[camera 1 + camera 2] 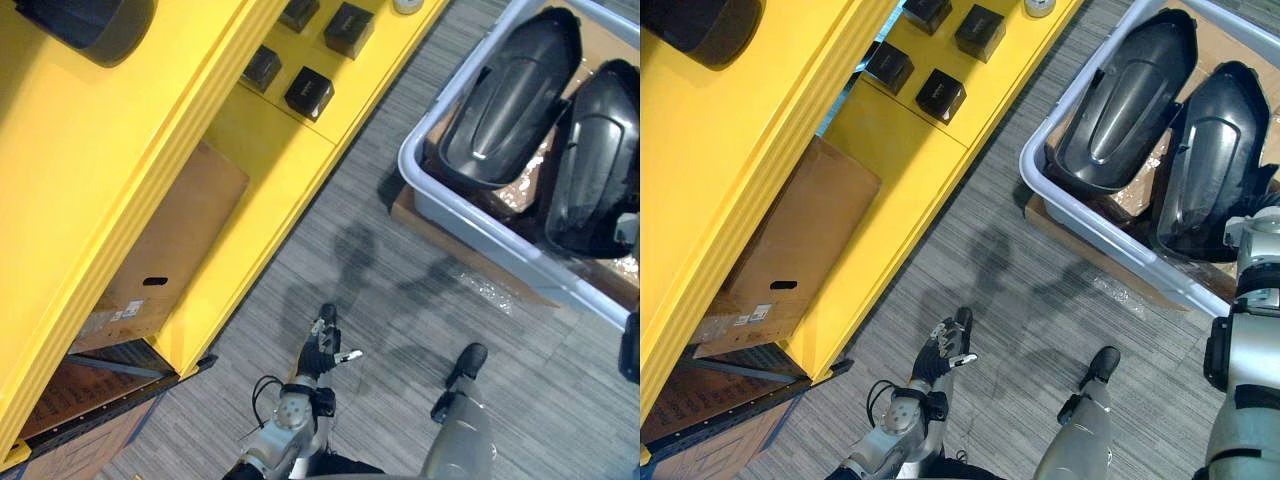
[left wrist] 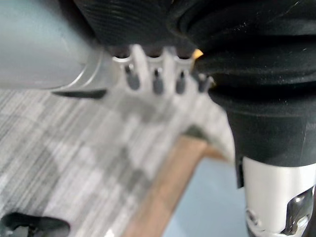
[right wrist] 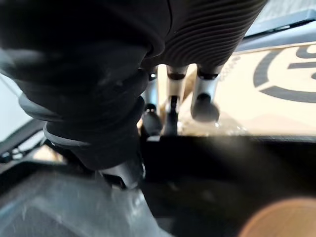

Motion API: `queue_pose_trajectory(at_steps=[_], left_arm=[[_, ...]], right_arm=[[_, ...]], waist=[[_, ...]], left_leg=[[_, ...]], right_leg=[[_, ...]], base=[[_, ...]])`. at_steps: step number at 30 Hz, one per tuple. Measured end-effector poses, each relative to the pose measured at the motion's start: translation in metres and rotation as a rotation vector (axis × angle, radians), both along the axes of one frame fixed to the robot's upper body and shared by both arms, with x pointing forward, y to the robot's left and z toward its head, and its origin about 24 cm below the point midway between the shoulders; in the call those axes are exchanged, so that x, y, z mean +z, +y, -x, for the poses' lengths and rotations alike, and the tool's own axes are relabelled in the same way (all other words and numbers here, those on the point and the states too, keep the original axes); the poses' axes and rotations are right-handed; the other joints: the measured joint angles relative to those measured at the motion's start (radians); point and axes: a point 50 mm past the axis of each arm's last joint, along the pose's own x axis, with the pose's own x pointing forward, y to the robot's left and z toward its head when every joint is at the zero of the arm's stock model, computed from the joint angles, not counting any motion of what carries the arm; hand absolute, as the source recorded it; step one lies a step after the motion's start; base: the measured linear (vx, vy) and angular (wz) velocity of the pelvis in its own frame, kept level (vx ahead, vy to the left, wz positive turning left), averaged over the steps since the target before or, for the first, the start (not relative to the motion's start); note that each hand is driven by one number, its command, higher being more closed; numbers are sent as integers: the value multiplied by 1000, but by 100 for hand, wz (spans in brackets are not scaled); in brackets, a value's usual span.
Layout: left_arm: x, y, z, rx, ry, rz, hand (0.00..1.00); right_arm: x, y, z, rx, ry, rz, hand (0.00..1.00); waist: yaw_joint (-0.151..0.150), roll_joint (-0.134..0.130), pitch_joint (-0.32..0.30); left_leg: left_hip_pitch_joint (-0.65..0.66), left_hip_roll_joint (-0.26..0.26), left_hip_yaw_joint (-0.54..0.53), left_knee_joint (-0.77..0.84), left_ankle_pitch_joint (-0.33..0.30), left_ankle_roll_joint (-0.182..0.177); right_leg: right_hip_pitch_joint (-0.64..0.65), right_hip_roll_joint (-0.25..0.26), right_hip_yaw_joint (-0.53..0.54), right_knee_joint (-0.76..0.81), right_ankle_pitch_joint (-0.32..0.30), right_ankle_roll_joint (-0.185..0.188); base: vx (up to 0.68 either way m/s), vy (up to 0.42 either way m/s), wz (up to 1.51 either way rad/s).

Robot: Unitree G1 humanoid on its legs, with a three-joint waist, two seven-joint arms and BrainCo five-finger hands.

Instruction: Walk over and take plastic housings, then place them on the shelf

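Right hand (image 3: 203,91), fingers bent and closing, at near end of two housings (image 1: 1120,100) lying parallel, lengthwise away, in tub (image 1: 1080,225); left hand (image 1: 945,350) loose, empty.

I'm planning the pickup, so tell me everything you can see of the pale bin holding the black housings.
The bin is a pale grey tub of smooth plastic with a rolled rim and rounded corners. It sits about parallel to the yellow shelf unit, on a brown cardboard sheet on the carpet. It holds two glossy black housings lying side by side. The right hand is over its near side, at the right.
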Motion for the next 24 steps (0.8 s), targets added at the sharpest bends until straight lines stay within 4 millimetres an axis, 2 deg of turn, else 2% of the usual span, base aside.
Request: queue_pose_trajectory(at_steps=[4, 8, 12, 14, 18, 20, 21, 24], left_arm=[[0, 2, -1, 18, 15, 29, 0], [1, 7, -2, 19, 4, 32, 0], [4, 18, -5, 56, -5, 83, 0], [3, 26, -5, 97, 0, 94, 0], [19, 45, -12, 185, -80, 117, 0], [35, 57, -20, 215, -155, 119, 0], [40, 61, -23, 226, -178, 121, 0], [70, 73, -36, 240, -312, 110, 0]], right_arm=[[-8, -2, 3, 25, 13, -24, 100], [-16, 3, -1, 48, 2, 29, 100], [-23, 16, -9, 73, 55, 179, 100], [-25, 22, -12, 93, 77, 232, 100], [-46, 44, -20, 172, 145, 339, 100], [-56, 61, -25, 217, 141, 353, 100], [-58, 65, -26, 226, 138, 354, 100], [-57, 83, -30, 286, 112, 431, 100]], waist=[[0, 4, -3], [-1, 6, -4], [-5, 6, -5], [-18, 4, -5], [-46, -32, -10], [-68, -66, -14], [-76, -76, -13], [-98, -135, -17]], left_leg=[[1, -1, -5, -3, 5, 1], [13, -3, -11, -21, 20, -3], [27, -3, -10, -48, 37, -8], [44, -2, -8, -59, 41, -9], [80, 4, 6, -98, 57, -16], [111, 10, 14, -126, 67, -22], [120, 11, 15, -136, 71, -24], [177, 23, 39, -194, 94, -35]], right_leg=[[0, -3, -19, 11, -2, -4], [3, -3, -24, 18, -6, -11], [7, -3, -24, 18, -7, -14], [21, -2, -24, 13, -6, -15], [36, 1, -19, 0, -3, -20], [51, 5, -16, -10, -3, -25], [56, 6, -16, -11, -4, -27], [66, 12, 2, -11, -10, -39]], base=[[-29, -15, 4], [-52, -26, 4], [-52, -20, 2], [0, 0, 0], [8, -25, -6], [22, -33, -4], [39, -48, -5], [27, -48, -15]])
